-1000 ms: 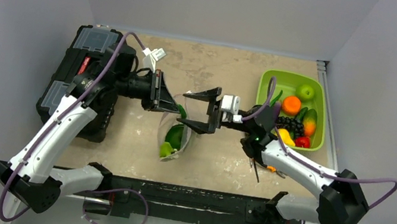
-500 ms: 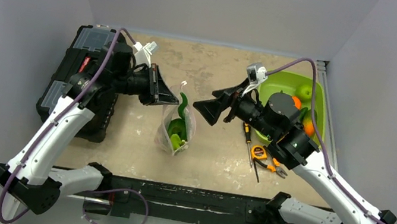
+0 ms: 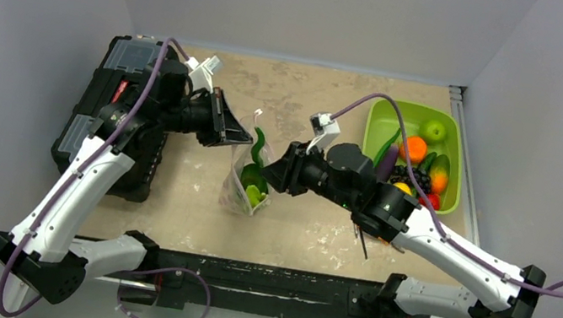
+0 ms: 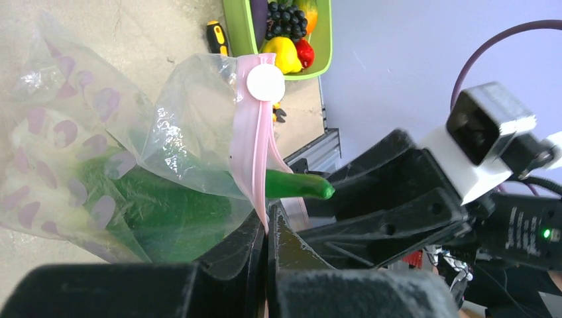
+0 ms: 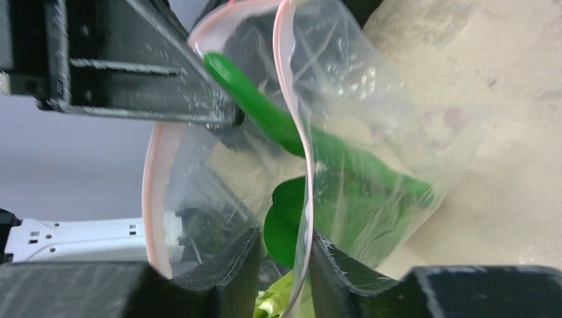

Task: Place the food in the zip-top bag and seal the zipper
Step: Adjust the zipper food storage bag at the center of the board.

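Now we see the zip-top bag (image 3: 240,191) hanging between two tools above the tabletop (image 3: 315,87). The left tool (image 4: 267,215) is clamped shut partway along one lip of the pink zipper (image 4: 248,146), whose strip runs on to both sides of it. The right tool straddles one lip of the gaping mouth, one finger inside and one outside, narrowly apart; we cannot tell whether it pinches. The food (image 5: 358,165) sits low in the bag, beneath both tools. One green tip (image 4: 298,184) pokes out through the mouth toward the right tool, and we judge that it blocks sealing. Behind the right tool lies a green bin (image 3: 392,112); behind the left tool, a black toolbox (image 3: 113,98).
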Motion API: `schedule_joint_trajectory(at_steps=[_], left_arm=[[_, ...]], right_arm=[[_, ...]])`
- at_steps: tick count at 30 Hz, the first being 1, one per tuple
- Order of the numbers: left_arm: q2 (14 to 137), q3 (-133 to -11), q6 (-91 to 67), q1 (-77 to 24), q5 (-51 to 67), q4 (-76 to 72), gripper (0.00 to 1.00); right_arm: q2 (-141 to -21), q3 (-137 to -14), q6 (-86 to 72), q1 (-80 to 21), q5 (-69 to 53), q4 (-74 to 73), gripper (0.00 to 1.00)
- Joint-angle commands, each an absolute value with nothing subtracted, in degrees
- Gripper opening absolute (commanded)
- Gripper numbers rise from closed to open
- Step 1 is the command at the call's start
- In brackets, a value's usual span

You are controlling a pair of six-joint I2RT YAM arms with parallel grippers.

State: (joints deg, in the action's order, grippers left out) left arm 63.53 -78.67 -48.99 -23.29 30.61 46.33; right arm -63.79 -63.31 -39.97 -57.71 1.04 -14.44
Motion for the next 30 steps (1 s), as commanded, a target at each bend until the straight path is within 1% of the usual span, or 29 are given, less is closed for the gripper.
schedule_joint_trajectory(at_steps=[1,3,8,13,15,18,21,25,26,30], left_arm=[[62.42,-81.87,-48.35,-23.12,28.04,45.48,0.0],[61.75,-82.6,-47.1,-23.12,25.43,47.59,0.0],[58.21,-85.76,-44.54,-23.11,20.17,54.16,0.0],[52.88,-87.13,-45.3,-23.12,16.24,58.65,0.0],[51.28,-85.13,-46.3,-23.12,15.29,58.18,0.0],[51.52,-81.61,-46.77,-23.12,11.71,58.53,0.0],[52.51,-78.74,-49.99,-23.03,9.96,57.77,0.0],[50.72,-72.68,-57.57,-22.96,10.44,51.44,0.0],[50.16,-71.06,-59.18,-22.94,10.58,49.57,0.0],[49.09,-68.02,-65.64,-22.85,8.64,47.74,0.0]], right_arm=[[-65.75,-66.06,-40.89,-62.08,9.33,-14.84,0.23],[-66.94,-68.21,-40.12,-62.98,11.2,-16.69,0.0],[-68.03,-78.14,-35.35,-63.29,12.73,-20.63,0.0],[-69.51,-85.67,-32.95,-63.19,7.52,-21.57,0.0],[-70.49,-86.91,-33.04,-63.2,6.05,-21.29,0.0],[-72.57,-85.62,-31.78,-63.06,6.16,-19.18,0.0],[-75.44,-84.32,-26.56,-62.89,7.83,-18.15,0.0],[-80.92,-86.9,-19.21,-62.86,8.12,-19.75,0.0],[-82.52,-88.01,-18.36,-62.88,7.82,-20.34,0.03],[-87.4,-95.26,-17.36,-62.89,5.86,-24.91,0.27]])
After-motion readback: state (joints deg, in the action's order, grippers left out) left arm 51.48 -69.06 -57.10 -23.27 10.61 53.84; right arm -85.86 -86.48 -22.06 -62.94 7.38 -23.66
